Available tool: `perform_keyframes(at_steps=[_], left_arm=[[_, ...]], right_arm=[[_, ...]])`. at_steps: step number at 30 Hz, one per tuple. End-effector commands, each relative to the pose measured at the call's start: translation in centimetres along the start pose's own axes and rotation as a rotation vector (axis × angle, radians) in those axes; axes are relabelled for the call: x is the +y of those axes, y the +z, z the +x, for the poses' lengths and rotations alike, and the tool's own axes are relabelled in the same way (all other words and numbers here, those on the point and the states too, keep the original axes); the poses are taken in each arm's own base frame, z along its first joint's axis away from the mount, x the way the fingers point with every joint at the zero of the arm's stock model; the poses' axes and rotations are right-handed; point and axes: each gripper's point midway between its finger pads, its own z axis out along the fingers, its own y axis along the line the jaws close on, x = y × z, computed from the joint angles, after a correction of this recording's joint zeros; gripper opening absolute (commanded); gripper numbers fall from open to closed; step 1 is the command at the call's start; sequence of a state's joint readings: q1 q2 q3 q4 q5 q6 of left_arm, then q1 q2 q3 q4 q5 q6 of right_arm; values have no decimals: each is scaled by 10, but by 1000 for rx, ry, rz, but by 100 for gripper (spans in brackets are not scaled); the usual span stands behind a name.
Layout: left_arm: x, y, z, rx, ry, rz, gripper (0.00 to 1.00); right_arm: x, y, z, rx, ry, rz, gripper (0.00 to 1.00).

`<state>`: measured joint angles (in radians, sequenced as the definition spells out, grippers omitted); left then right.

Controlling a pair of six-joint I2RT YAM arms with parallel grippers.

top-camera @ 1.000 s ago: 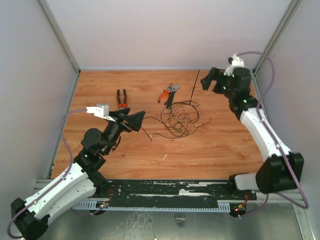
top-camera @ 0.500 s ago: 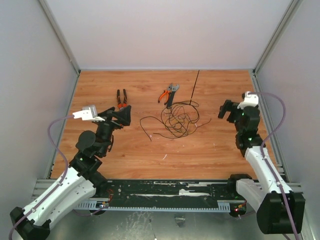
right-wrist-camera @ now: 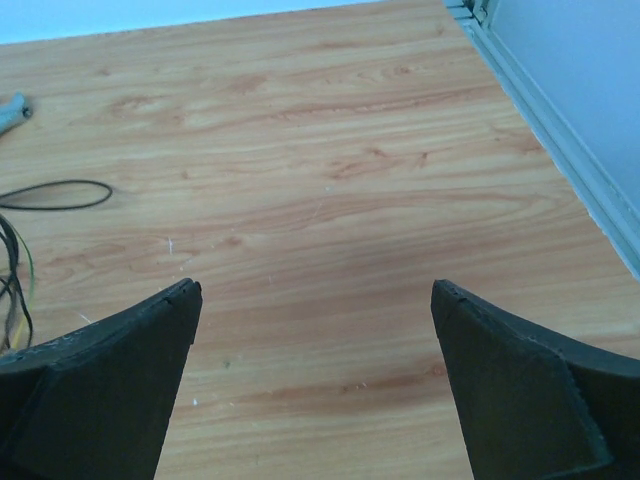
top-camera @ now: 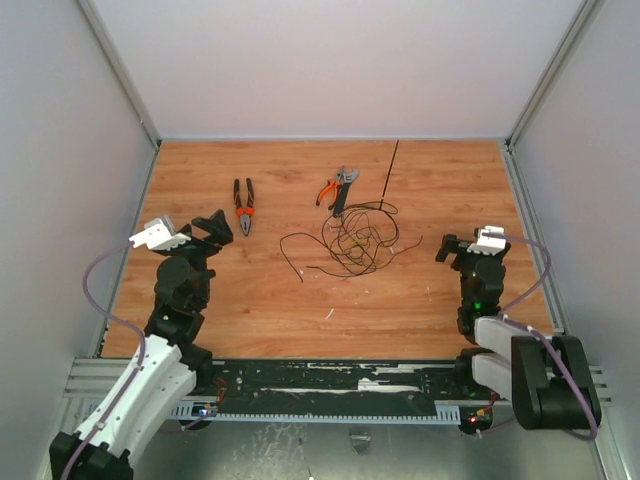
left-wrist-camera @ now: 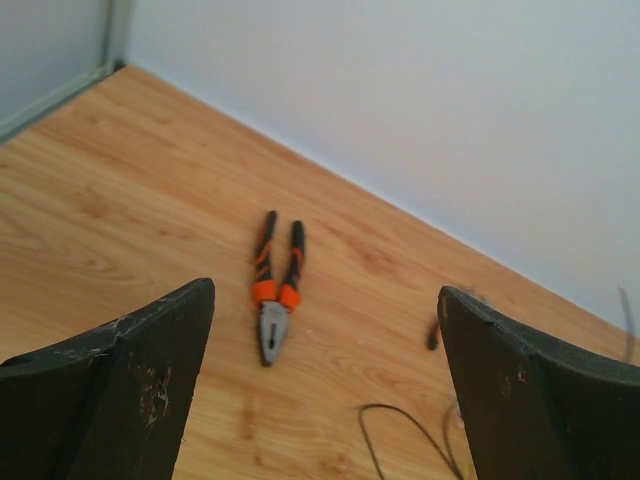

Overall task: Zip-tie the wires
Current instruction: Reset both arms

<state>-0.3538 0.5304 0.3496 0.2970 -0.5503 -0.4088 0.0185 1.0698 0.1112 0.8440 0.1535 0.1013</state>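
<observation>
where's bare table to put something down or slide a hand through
Bare wood: the near strip between the wires and the front rail, the far-left corner beyond the pliers, and the far-right corner past the zip tie. Crowded: centre, where wires, cutters and zip tie bunch together.

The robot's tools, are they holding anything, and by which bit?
Nothing. The left tool and right tool are open and empty; the wires lie loose on the table.

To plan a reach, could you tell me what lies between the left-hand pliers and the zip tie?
A second orange-handled tool, shown in the top view.
</observation>
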Motion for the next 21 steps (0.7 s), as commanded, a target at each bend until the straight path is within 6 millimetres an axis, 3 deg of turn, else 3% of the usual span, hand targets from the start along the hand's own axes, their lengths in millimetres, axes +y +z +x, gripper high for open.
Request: perform_keyframes(at_steps=[1, 6, 10, 11, 12, 16, 21], left_arm=[[20, 14, 4, -15, -27, -44, 98], [51, 28, 13, -18, -20, -134, 98], [72, 29, 20, -63, 65, -177, 98], [74, 29, 20, -78, 82, -177, 98], [79, 28, 23, -84, 103, -184, 98], [97, 22, 36, -77, 187, -231, 98], [106, 11, 42, -103, 277, -210, 98]], right_arm=[[-3, -2, -32, -202, -11, 2, 99], [-6, -10, -22, -258, -6, 6, 99], [-7, 12, -7, -151, -6, 32, 99], [-3, 17, -13, -168, -13, 16, 99], [-2, 20, -1, -102, -24, 9, 99], [-1, 20, -2, -105, -24, 6, 99], [-1, 20, -3, -114, -24, 5, 99]])
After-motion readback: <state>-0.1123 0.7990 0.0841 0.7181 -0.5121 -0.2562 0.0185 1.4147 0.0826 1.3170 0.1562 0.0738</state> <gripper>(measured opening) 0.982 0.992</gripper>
